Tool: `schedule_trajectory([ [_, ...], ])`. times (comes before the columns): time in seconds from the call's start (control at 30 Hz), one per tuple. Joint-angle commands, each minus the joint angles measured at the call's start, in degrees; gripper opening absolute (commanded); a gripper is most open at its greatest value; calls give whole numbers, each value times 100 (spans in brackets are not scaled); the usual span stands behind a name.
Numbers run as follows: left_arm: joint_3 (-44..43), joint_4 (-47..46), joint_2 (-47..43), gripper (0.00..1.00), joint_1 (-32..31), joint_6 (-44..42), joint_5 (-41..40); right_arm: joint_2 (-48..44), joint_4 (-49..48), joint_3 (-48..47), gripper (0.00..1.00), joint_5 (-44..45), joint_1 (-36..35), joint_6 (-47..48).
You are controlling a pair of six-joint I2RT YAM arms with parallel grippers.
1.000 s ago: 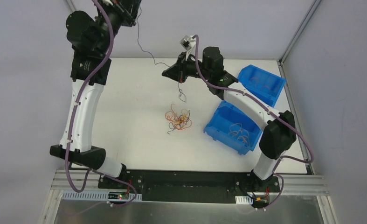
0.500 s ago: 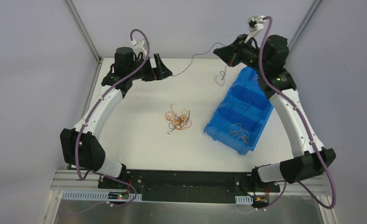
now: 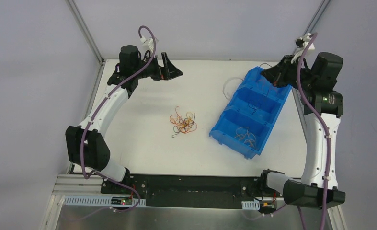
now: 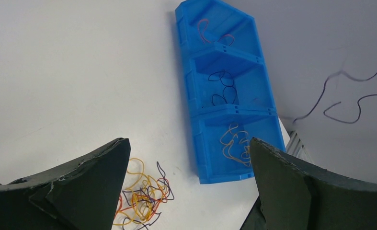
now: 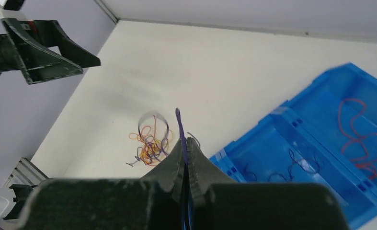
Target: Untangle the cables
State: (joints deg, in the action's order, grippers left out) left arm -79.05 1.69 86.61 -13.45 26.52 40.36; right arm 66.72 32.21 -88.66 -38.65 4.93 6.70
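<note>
The cables lie as a small tangle (image 3: 183, 122) of orange, yellow, red and dark wires on the white table, left of the blue bin (image 3: 228, 139). My right gripper (image 3: 269, 74) is raised over the bin's far end, shut on one dark purple cable (image 5: 178, 122) that sticks out past its tips; in the left wrist view that cable (image 4: 342, 103) hangs loose in front of the wall. My left gripper (image 3: 173, 71) hovers at the back left, open and holding nothing. In its own view the tangle (image 4: 141, 196) lies by its left finger (image 4: 81, 187).
The blue bin (image 4: 192, 96) has three compartments: red wires in the far one, dark wires in the middle, pale wires in the near one. Grey walls and metal posts close in the table at back and sides.
My left gripper has opened and let go of the dark cable, coming down at the back left. My right arm swung right, carrying the cable to the bin's far end.
</note>
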Motion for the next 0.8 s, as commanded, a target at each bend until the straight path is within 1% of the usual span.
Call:
schedule_trajectory([
  [0.0, -221, -198, 125, 99, -16, 81, 355, 163, 1040, -123, 0, -520, 570, 716],
  [0.2, -208, -196, 133, 99, -17, 46, 328, 588, 1993, -203, 0, -556, 869, 1930],
  [0.33, -155, -200, 90, 99, -17, 31, 284, 943, 2375, -392, 0, -545, 1081, 2404],
  [0.5, -34, -196, -2, 99, -17, -29, 232, 1198, 2431, -461, 0, -589, 1237, 2638],
  [0.77, -71, -196, 46, 99, -17, -21, 208, 1568, 2232, -850, 0, -681, 1263, 2545],
])
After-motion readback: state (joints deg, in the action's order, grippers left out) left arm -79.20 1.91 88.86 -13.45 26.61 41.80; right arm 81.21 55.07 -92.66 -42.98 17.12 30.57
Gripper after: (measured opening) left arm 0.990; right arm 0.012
